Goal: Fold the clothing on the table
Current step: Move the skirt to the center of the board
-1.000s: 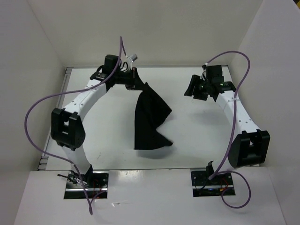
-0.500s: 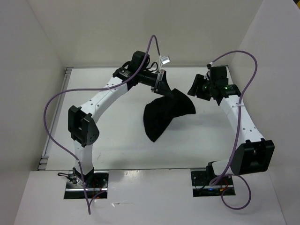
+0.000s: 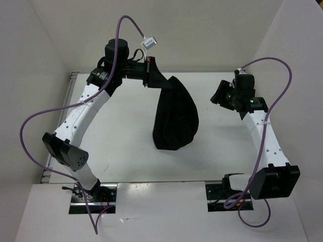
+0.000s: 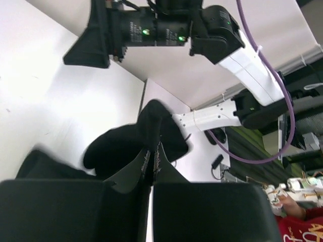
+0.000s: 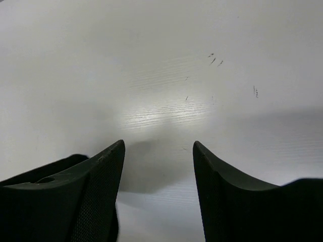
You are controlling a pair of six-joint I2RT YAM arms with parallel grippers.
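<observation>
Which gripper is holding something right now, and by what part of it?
The left gripper is shut on the clothing, pinching a bunched upper edge so the rest hangs below. The right gripper is open and holds nothing.

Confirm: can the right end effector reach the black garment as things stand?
Probably yes. The right end effector is open, empty and beside the clothing, with only table between them. The left end effector pinches its top end, leaving that side free.
</observation>
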